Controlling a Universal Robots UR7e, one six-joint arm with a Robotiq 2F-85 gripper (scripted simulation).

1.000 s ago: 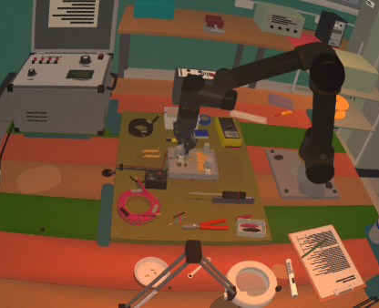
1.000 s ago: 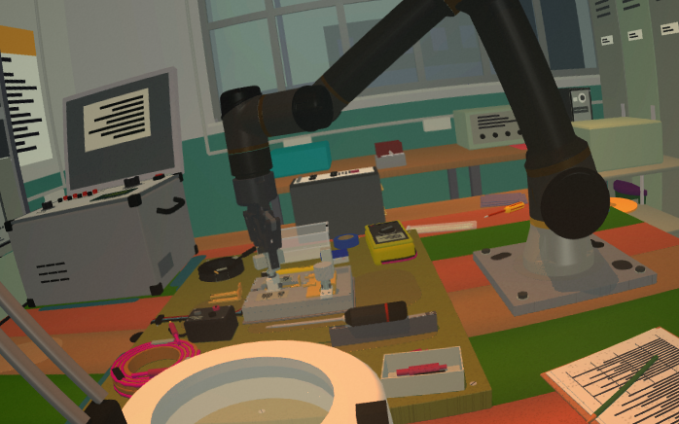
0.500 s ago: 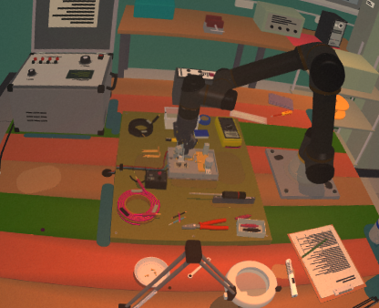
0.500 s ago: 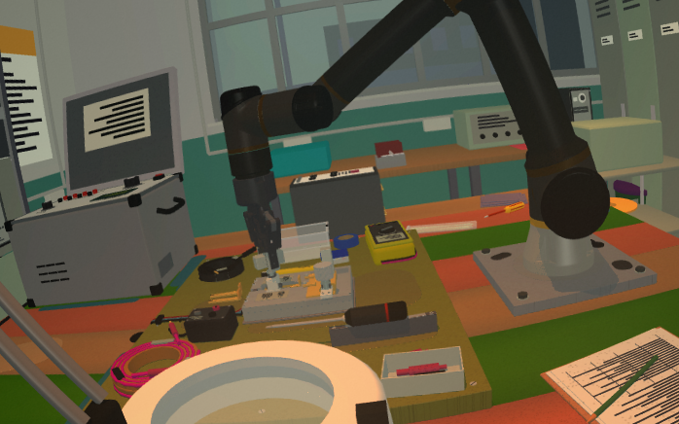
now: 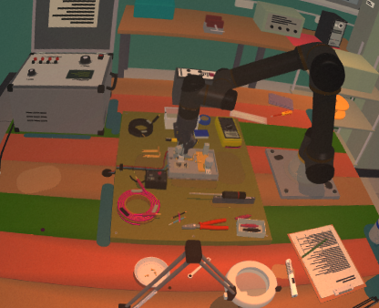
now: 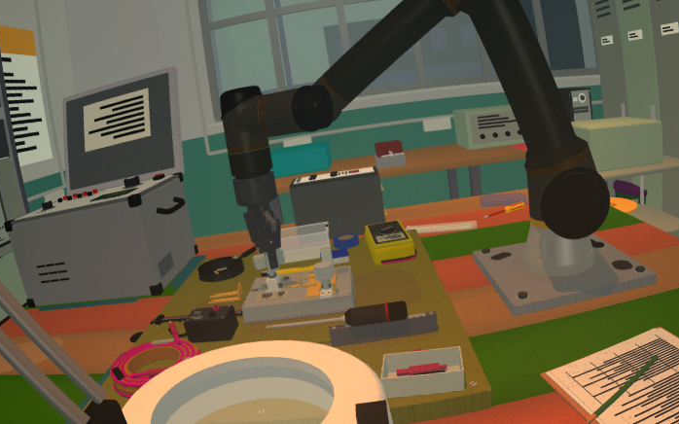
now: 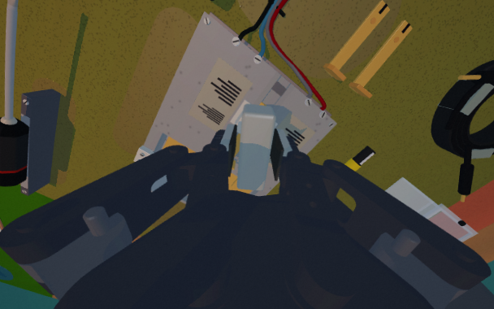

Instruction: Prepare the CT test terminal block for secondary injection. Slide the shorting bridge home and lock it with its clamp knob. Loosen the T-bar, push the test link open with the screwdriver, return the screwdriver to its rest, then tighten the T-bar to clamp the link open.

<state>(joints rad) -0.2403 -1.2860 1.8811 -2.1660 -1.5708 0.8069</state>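
Note:
The grey terminal block (image 5: 192, 164) (image 6: 296, 294) sits mid-mat with the black-handled screwdriver (image 5: 233, 195) (image 6: 373, 314) lying on its grey rest (image 6: 383, 329) just in front of it. My gripper (image 7: 252, 152) (image 5: 183, 150) (image 6: 269, 258) reaches straight down over the block's left end. Its fingers stand on either side of a pale grey handle (image 7: 255, 134) there and are closed on it, gripping it. A second grey knob (image 6: 324, 273) rises at the block's right end, beside orange link parts (image 5: 198, 157).
A black box with a probe lead (image 5: 155, 178) sits against the block's left side, with a pink cable coil (image 5: 137, 207) in front. A yellow meter (image 5: 227, 130), a black tape ring (image 5: 140, 127) and a clear box (image 6: 302, 240) lie behind the block.

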